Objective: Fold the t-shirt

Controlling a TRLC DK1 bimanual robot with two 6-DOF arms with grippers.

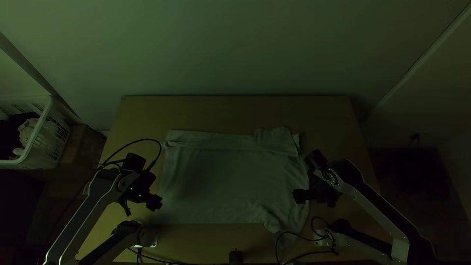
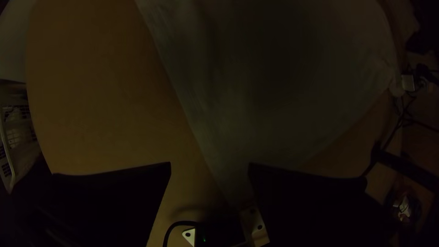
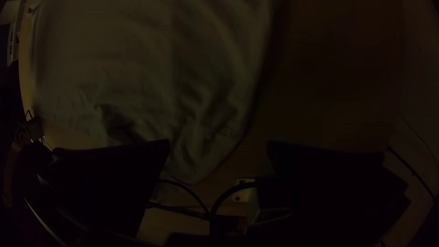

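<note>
Pale, rumpled t-shirt (image 1: 221,181), far edge folded over.

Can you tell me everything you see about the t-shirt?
The t-shirt is plain and pale, and looks like soft, thin cloth. It lies mostly spread on the wooden table, wider than it is deep. A ridged strip runs along its far side. Its near right corner is wrinkled and pokes out, maybe a sleeve. The left tool and right tool are open by its sides, not gripping it.
</note>
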